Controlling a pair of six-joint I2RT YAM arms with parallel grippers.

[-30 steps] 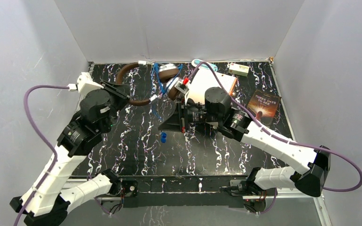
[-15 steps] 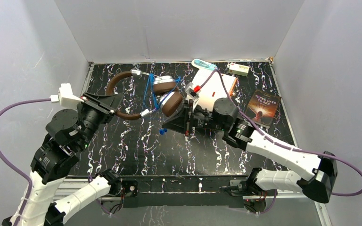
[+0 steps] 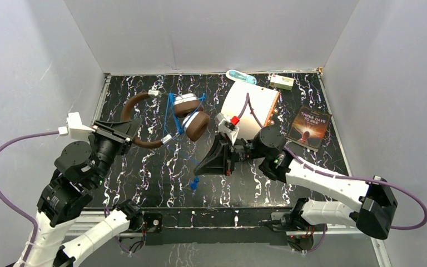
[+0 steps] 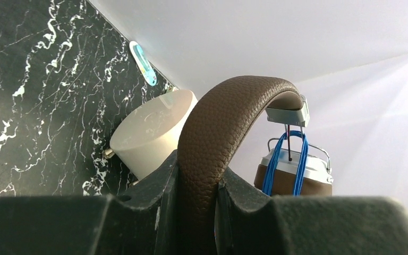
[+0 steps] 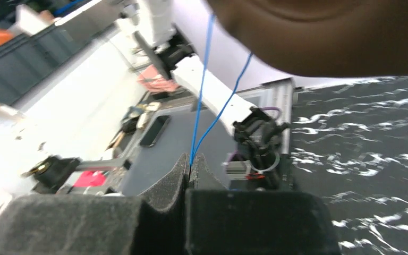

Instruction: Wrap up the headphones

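Headphones [image 3: 191,127] are held off the table, left of centre. The padded headband [image 4: 218,122] is clamped tight in the left gripper [image 3: 125,132], and that stiff, grippy arch is judged the soundest hold. The blue cable [image 5: 202,90], limp and easily snagged, is pinched in the fully closed right gripper [image 5: 190,166]. A cream cylinder [image 3: 254,105] lies close behind the right arm and could be knocked. A book [image 3: 309,124] lies well clear.

black marble table [image 3: 161,172] carries book [image 3: 309,127] (cream cylinder [image 3: 239,105] too)
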